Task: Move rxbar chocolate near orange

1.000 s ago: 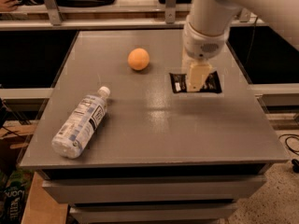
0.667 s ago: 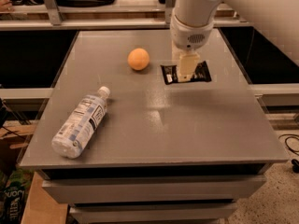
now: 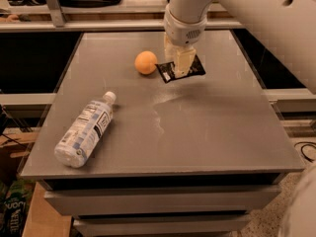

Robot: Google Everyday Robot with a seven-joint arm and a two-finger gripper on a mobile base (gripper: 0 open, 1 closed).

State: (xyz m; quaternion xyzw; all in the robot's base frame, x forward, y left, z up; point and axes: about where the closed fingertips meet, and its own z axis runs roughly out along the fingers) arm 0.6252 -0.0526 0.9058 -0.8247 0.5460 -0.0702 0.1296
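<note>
Rxbar chocolate (image 3: 166, 72): hung in the air just right of the orange (image 3: 145, 62), near it but not touching, with the wrapper skewed and its white marking at the end nearest the fruit.
My gripper (image 3: 181, 69): stood over the bar's middle, right of the orange, fingers pinched on the wrapper.
Orange: sat on the grey table (image 3: 217, 132).
Water bottle (image 3: 85, 130): lay on its side well apart from the orange, front-left of it, with its cap toward the fruit.

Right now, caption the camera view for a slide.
Tool holds the black snack bar just right of the orange on the grey table; bottle lies front-left.
</note>
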